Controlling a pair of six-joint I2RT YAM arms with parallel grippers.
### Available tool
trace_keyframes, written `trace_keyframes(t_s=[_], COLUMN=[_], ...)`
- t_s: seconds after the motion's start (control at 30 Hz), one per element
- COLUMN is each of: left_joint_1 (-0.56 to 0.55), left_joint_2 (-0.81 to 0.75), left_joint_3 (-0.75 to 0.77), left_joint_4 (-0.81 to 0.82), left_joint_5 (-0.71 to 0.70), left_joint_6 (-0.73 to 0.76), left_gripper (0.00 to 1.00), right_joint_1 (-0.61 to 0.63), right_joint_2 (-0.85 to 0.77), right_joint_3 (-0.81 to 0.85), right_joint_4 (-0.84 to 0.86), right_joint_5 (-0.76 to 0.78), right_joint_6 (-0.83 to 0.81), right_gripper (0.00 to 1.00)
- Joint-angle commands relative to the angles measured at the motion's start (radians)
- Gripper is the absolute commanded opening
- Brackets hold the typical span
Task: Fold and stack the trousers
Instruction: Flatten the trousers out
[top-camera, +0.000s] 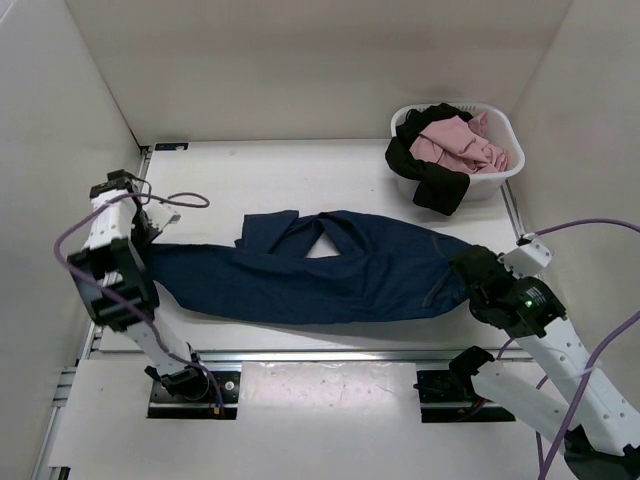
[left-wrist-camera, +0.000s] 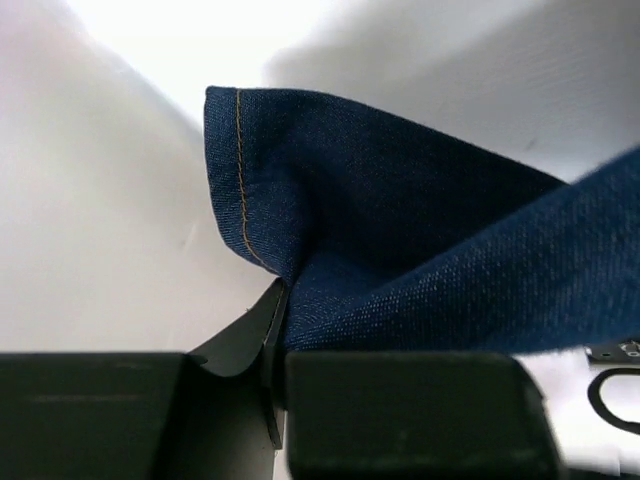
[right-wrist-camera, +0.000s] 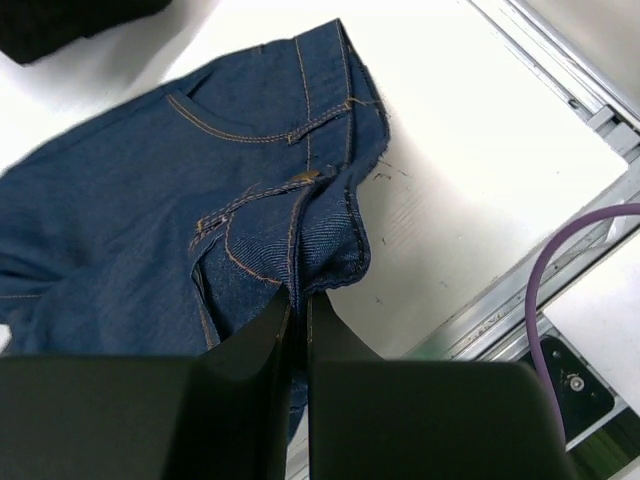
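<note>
The dark navy denim trousers (top-camera: 330, 275) lie stretched across the table from left to right, legs to the left, waist to the right. My left gripper (top-camera: 150, 238) is shut on a leg hem (left-wrist-camera: 300, 200) with orange stitching and holds it lifted off the table. My right gripper (top-camera: 462, 272) is shut on the waistband edge (right-wrist-camera: 320, 230) near a pocket and belt loop. One leg is folded over near the middle, leaving a small white gap.
A white laundry basket (top-camera: 500, 175) at the back right holds a pink garment (top-camera: 455, 142) and a black garment (top-camera: 432, 178) hanging over its rim. White walls enclose the table on three sides. A metal rail (right-wrist-camera: 560, 90) runs along the right edge.
</note>
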Motion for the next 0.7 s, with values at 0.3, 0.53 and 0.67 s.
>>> trace_keyframes(t_s=[0.3,0.53,0.67], left_joint_1=[-0.078,-0.069,0.032], left_joint_2=[0.632,0.446,0.323], left_joint_3=[0.731,0.627,0.437], left_joint_4=[-0.189,0.001,0.015], left_joint_5=[0.005,0.155,0.272], left_joint_6=[-0.22,-0.343,-0.4], left_gripper=[0.62,1.0,1.0], right_joint_1=[-0.003,-0.003,-0.003], right_joint_2=[0.182,0.202,0.202], right_joint_3=[-0.124,-0.145,-0.145], right_joint_4=[0.237,0.256,0.247], right_joint_5=[-0.044,-0.09,-0.101], right_joint_6=[-0.101,-0.101,-0.101], right_gripper=[0.0,0.0,0.0])
